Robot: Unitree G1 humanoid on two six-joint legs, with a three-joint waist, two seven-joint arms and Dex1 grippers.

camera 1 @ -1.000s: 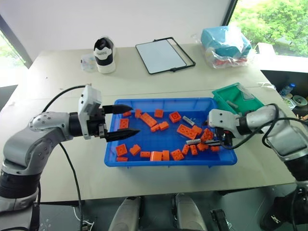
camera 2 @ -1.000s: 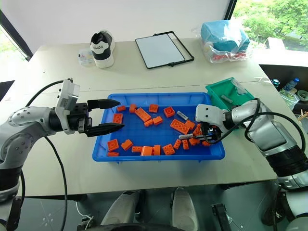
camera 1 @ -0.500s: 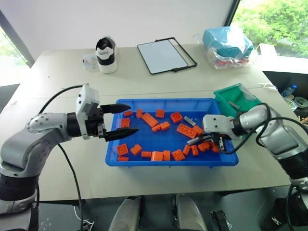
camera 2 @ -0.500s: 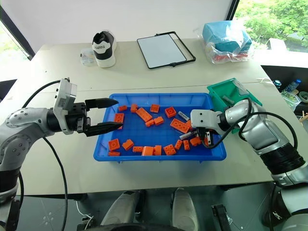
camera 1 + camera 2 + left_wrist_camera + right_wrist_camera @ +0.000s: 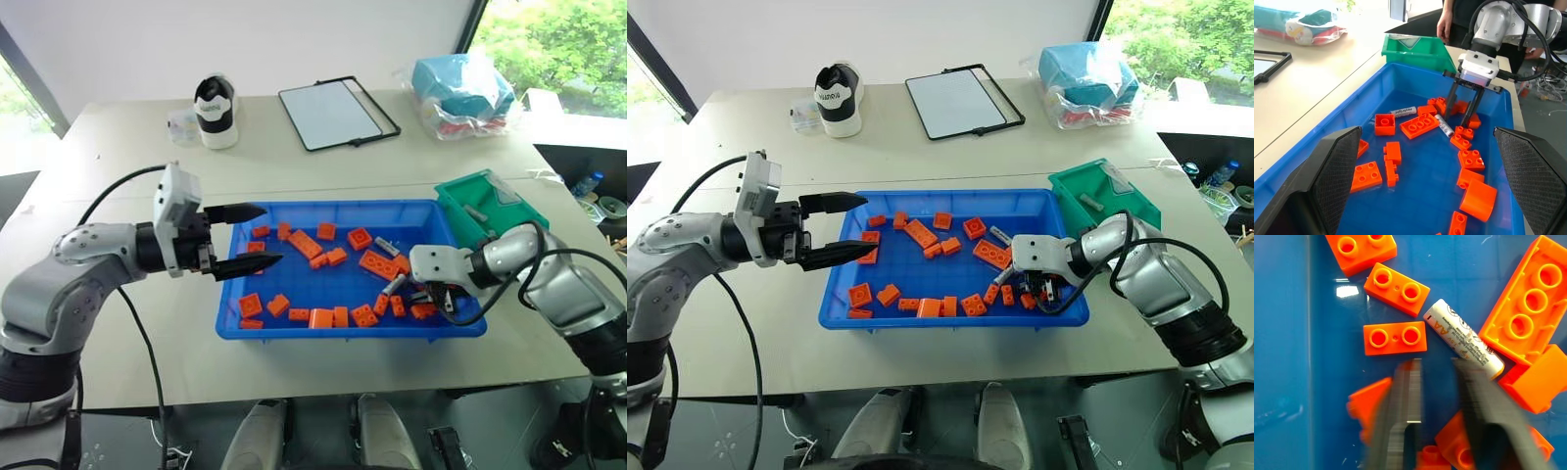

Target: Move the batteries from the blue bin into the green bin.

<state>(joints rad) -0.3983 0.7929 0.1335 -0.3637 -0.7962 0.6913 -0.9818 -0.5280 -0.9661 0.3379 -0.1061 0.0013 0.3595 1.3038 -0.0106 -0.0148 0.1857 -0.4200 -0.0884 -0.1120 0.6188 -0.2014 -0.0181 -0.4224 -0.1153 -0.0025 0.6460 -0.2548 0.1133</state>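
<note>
**Right gripper hovering beside a battery, nothing gripped yet**

You are working the right gripper down in the right end of the blue bin, its fingers parted a little and holding nothing. In the right wrist view the nearest battery is lying flat on the bin floor just past the fingertips and off to one side, its long axis running diagonally across the line of the fingers, with orange bricks crowding it. A second battery is lying a little farther in. You are holding the left gripper wide open and empty over the bin's left rim, so the right arm is nearer. The green bin is sitting just beyond the blue bin's right corner.
</note>
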